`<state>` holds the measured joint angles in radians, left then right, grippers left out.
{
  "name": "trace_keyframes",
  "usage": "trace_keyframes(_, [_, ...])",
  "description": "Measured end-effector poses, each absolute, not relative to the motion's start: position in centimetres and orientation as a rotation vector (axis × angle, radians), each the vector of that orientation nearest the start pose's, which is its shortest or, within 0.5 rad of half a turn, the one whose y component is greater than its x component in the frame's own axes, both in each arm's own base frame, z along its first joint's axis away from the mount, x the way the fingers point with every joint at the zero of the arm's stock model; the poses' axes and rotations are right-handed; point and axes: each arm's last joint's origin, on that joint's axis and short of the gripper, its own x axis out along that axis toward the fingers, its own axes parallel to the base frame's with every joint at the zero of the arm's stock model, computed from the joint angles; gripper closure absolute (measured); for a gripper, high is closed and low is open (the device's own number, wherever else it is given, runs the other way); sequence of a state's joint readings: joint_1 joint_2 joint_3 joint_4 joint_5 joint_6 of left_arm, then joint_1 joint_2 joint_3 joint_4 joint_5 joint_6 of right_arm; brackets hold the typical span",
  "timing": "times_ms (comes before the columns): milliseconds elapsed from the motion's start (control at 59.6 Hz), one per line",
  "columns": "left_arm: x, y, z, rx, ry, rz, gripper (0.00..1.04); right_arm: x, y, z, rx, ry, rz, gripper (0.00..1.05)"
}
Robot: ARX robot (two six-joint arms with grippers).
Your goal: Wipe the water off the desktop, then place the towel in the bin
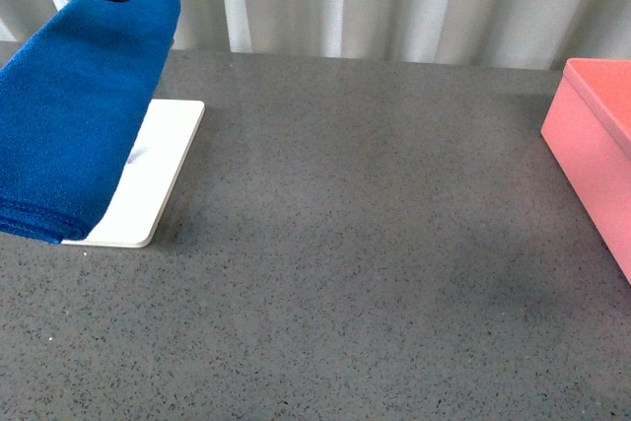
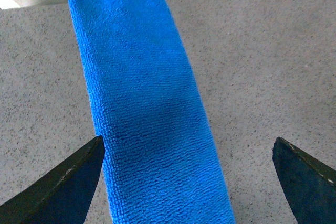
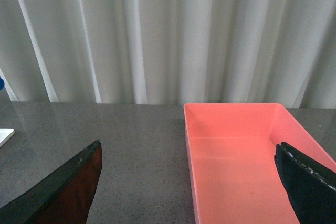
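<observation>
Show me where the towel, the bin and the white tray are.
towel (image 1: 69,115), front view, middle of its upper surface.
bin (image 3: 236,171), right wrist view, its bare floor.
white tray (image 1: 163,170), front view, uncovered part.

The front view looks down over the surface (image 1: 375,244); the left wrist view sits close above the towel (image 2: 147,108) (shared with front); the right wrist view faces the bin (image 3: 236,177).

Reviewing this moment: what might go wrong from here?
The left gripper is open astride the thick towel; a shallow pinch may catch one fold or drag the white tray. No water shows clearly on the desktop, so wiping may miss it. The bin sits far right: a long carry.
</observation>
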<state>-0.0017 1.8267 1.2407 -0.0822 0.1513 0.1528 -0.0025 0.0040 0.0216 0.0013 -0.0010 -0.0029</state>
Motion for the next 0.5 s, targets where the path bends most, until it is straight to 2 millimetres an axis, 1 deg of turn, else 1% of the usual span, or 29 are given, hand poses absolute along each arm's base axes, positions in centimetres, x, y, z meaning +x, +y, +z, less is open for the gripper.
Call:
trace_keyframes(218, [40.5,-0.1,20.6,0.121,0.656,-0.177,0.07,9.7,0.0,17.1,-0.003,-0.019,-0.002,0.07])
trace_keyframes(504, [40.8,0.0,18.1,0.143,0.695,-0.159,0.07,9.7,0.0,17.1,-0.003,-0.019,-0.002,0.07])
